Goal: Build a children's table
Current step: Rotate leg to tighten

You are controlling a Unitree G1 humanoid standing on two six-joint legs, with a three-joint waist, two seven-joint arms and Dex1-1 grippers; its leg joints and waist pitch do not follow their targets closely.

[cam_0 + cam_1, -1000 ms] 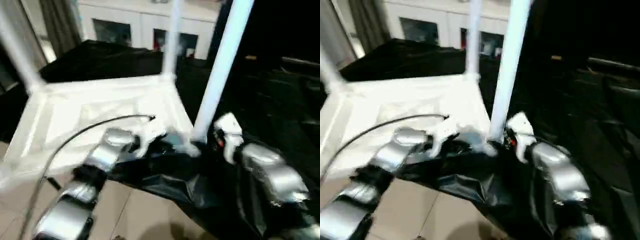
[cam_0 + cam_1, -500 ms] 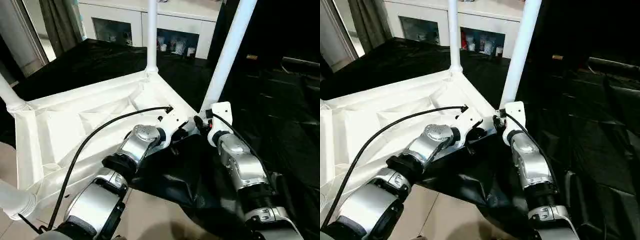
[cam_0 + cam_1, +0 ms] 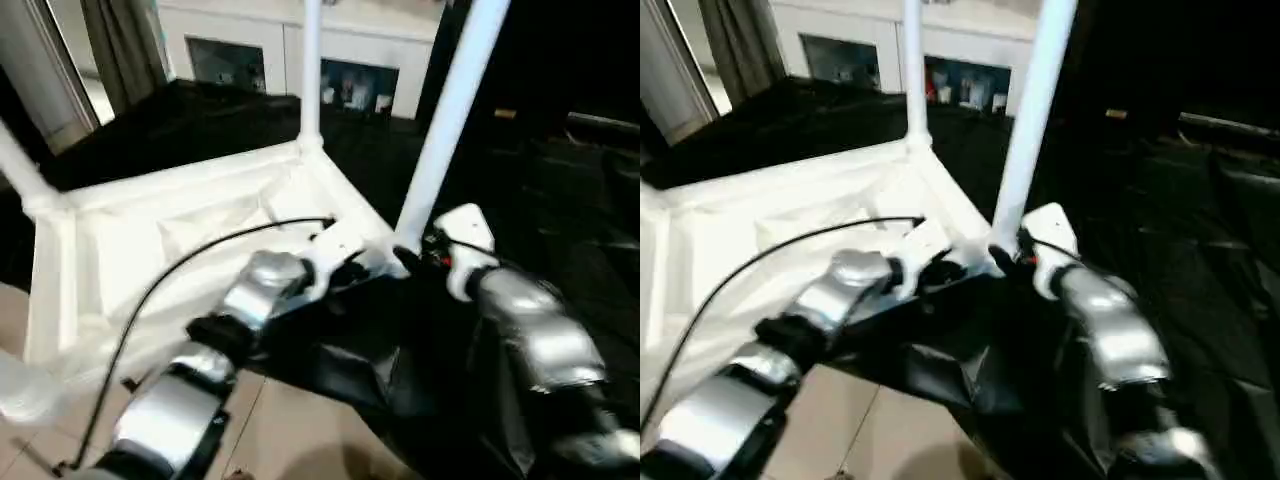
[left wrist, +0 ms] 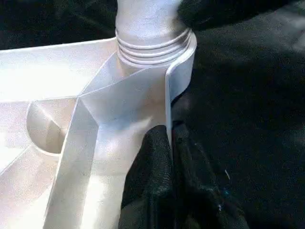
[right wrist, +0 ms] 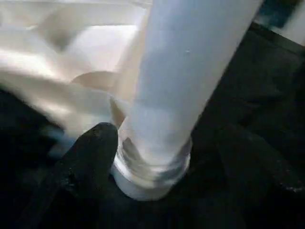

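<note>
Tabletop [image 3: 150,250] lies upside down on the black cloth [image 3: 560,230] in front of you, legs pointing up. Your left gripper [image 4: 170,143] pinches the tabletop's rim [image 4: 180,76] just below the corner socket. At one o'clock, your right gripper [image 5: 143,157] straddles the base of that corner's leg [image 5: 186,71], one finger [image 5: 90,148] touching it, jaws wide.

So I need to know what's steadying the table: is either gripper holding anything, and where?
The left gripper pinches the tabletop rim beside the near-corner leg. The right gripper isn't gripping that leg's base.
</note>
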